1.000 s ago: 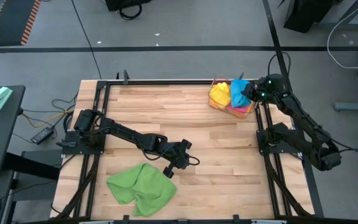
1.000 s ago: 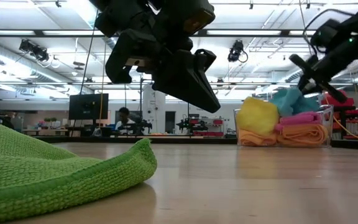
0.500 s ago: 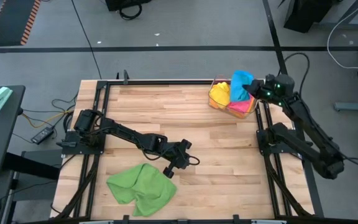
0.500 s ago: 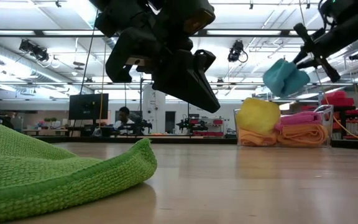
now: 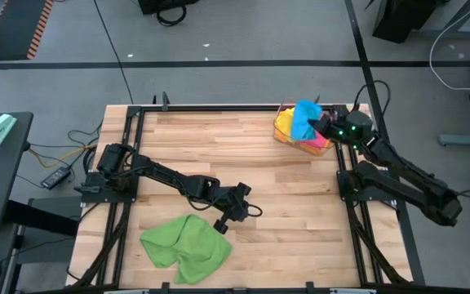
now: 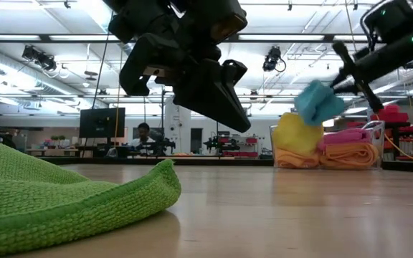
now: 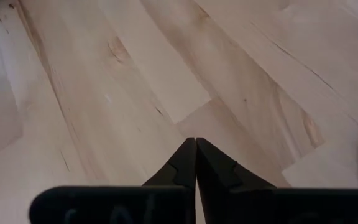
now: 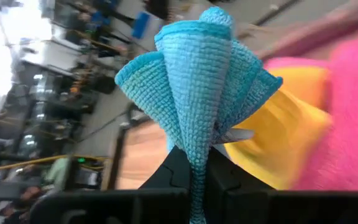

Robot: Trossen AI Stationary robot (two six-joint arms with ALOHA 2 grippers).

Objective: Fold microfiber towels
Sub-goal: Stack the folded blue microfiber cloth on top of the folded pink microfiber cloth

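green towel [image 5: 186,249] lies crumpled on counter [image 5: 219,155], near front | left gripper [image 5: 227,222] hangs just above its far edge, fingers [image 7: 188,163] pressed together, empty | bin [image 5: 282,135] holds yellow, pink, orange towels | blue towel [image 5: 304,118] pinched by right gripper [image 5: 323,124] above bin | cloth judged light, limp, best taken at a corner

A green towel [image 5: 186,248] lies crumpled and loosely bunched on the tabletop's near side, one rounded fold raised. A blue towel [image 5: 304,118] hangs in the air, gathered into fanned pleats, above the far-right corner — there yellow [image 5: 287,126], pink [image 6: 346,136] and orange [image 6: 346,155] towels sit heaped together.
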